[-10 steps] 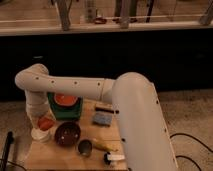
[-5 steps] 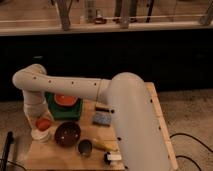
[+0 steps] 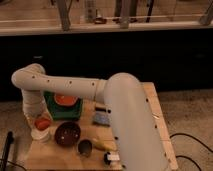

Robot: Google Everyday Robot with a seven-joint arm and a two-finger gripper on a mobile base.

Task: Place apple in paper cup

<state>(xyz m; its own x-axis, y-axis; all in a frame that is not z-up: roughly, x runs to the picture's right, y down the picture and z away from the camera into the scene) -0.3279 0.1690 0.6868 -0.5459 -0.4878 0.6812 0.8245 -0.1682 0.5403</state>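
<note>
The gripper point(image 3: 38, 117) hangs right above the short white paper cup point(image 3: 39, 135), and the small roundish orange-red apple point(image 3: 42, 123) is at the fingertips, above the cup's mouth. The gripper is still holding the fruit. The risk: a fruit that wide may perch on the rim and roll onto the wooden surface point(image 3: 156, 107), or a sideways exit may tip the light cup towards the dark brown round bowl point(image 3: 67, 134) just beside the cup.

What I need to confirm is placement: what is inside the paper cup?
The apple is not in the paper cup yet; the gripper still holds it above the rim. The cup's inside below the apple is hidden.
</note>
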